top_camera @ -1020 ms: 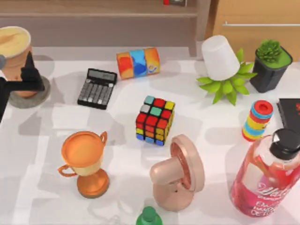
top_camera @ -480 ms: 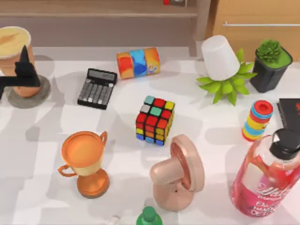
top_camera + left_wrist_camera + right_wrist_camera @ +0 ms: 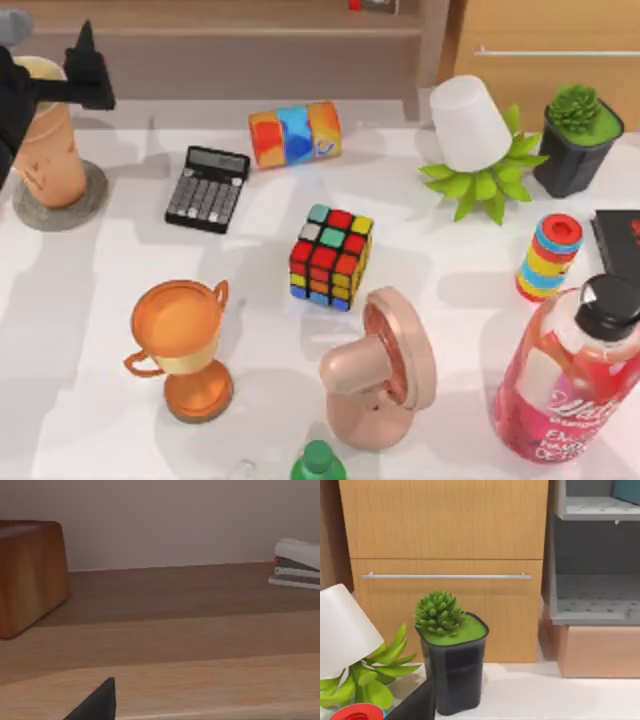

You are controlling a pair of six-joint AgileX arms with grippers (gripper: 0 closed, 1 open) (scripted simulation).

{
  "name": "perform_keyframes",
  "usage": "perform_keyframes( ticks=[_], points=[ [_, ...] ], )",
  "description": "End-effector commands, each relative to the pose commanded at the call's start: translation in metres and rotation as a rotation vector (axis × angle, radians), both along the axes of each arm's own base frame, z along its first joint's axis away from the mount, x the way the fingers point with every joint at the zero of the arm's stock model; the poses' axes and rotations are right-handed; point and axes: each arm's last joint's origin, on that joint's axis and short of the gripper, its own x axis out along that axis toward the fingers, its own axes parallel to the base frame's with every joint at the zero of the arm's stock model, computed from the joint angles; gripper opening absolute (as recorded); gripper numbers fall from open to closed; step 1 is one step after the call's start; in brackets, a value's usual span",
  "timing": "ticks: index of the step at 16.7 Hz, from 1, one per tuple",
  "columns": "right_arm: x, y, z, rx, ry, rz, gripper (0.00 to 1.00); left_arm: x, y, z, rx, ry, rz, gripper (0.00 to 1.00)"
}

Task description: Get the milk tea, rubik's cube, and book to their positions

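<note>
White table (image 3: 120, 300), seen from above, carrying all items. Pink soap bottle with black cap (image 3: 570, 380) at the front right corner. Rose-gold desk fan (image 3: 380, 375) front centre; orange trophy (image 3: 182, 345) to its left. Milk tea (image 3: 45, 140), upright on a grey round coaster (image 3: 88, 205) at the far left edge of the table. Left gripper (image 3: 70, 85), black, above and just behind the cup's rim; whether its fingers are spread or pressed together cannot be told, and contact with the cup cannot be confirmed. White tapered cup (image 3: 468, 122) tilted on a leafy green plant (image 3: 480, 185) at the far right; potted succulent (image 3: 578, 140) beside it. Rubik's cube (image 3: 330, 256) at table centre, apart from every other item. Striped can (image 3: 295, 133) lying on its side at the far edge; black calculator (image 3: 207, 188) near it. Ring tower (image 3: 548, 256) at the right. A teal book corner (image 3: 627, 490) appears on the upper grey shelf (image 3: 590, 510) in the right wrist view.
</note>
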Motion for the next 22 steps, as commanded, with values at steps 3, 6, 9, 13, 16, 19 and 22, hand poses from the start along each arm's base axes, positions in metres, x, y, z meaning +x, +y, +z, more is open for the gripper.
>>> perform_keyframes(
  ticks=[3,6,9,13,16,19,22],
  points=[
    [0.0,0.0,0.0,0.0,0.0,0.0,1.0,0.039,-0.034,0.028,0.012,0.079,-0.092,1.0],
    [0.0,0.0,0.0,0.0,0.0,0.0,1.0,0.069,-0.082,0.054,0.022,0.243,-0.198,1.0],
    [0.0,0.0,0.0,0.0,0.0,0.0,1.0,0.081,-0.135,0.069,0.044,0.488,-0.294,1.0],
    [0.0,0.0,0.0,0.0,0.0,0.0,1.0,0.071,-0.196,0.073,0.108,0.875,-0.357,1.0],
    [0.0,0.0,0.0,0.0,0.0,0.0,1.0,0.054,-0.229,0.064,0.178,1.148,-0.34,1.0],
    [0.0,0.0,0.0,0.0,0.0,0.0,1.0,0.037,-0.252,0.054,0.249,1.355,-0.284,1.0],
    [0.0,0.0,0.0,0.0,0.0,0.0,1.0,0.025,-0.266,0.046,0.307,1.486,-0.218,1.0]
  ],
)
